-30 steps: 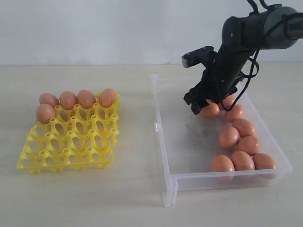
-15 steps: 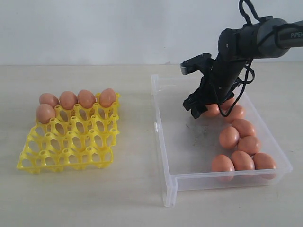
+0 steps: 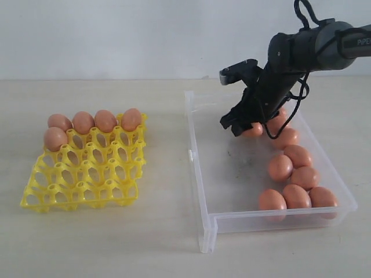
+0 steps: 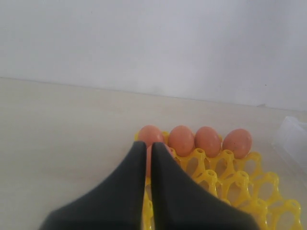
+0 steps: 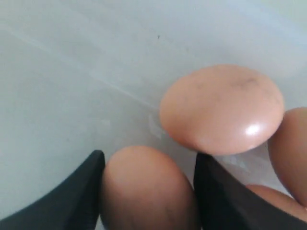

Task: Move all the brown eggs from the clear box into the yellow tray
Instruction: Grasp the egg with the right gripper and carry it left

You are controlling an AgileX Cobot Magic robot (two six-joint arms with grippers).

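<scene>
Pale tabletop (image 3: 116, 243), smooth orange-brown eggs (image 3: 280, 168) (one faintly flecked), clear box (image 3: 232, 174)

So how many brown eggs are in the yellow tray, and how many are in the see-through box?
Brown eggs in the yellow tray: 5
Brown eggs in the clear box: 10, counting the egg between the right fingers
Total: 15 that show; the arm may hide more.

Noted: brown eggs (image 3: 280, 167) uniform matte orange-brown; yellow tray (image 3: 87, 176) bright yellow, open lattice pattern; clear box (image 3: 229, 185) colourless, dark scuffs on floor; right gripper (image 3: 250, 131) black.
</scene>
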